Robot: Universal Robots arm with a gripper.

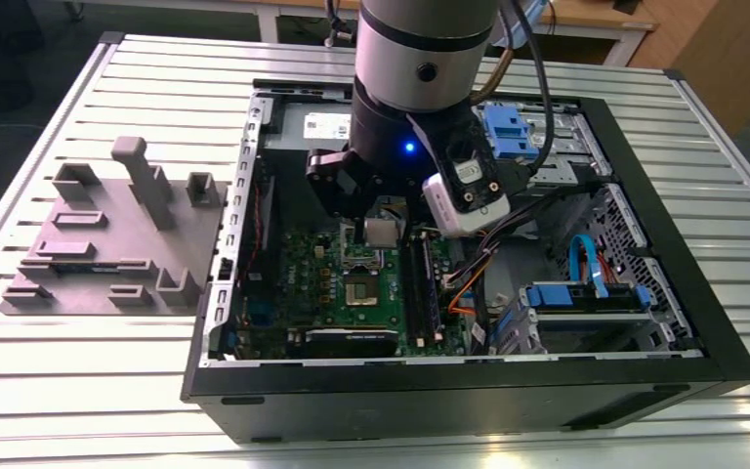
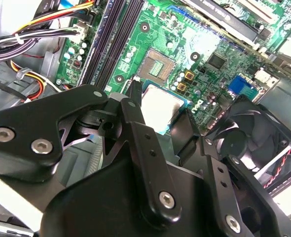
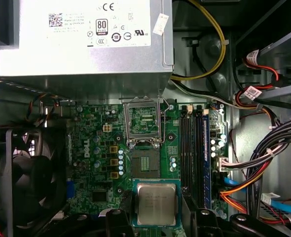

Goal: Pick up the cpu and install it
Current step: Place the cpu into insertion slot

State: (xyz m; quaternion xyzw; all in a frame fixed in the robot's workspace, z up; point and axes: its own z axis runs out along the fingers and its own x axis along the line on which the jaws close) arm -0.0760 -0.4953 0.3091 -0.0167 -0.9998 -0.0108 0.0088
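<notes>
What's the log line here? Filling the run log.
gripper: shut on cpu | cpu: held above motherboard | socket: open, empty

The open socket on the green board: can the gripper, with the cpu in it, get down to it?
Probably yes. The gripper holds the cpu above the board, the bracket is swung open, and nothing lies over the socket.

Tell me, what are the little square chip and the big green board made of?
The cpu looks like silvery metal on top, with a dull grey sheen. The motherboard seems a glossy green laminate, probably fibreglass, judging by its printed lines and soldered parts.
</notes>
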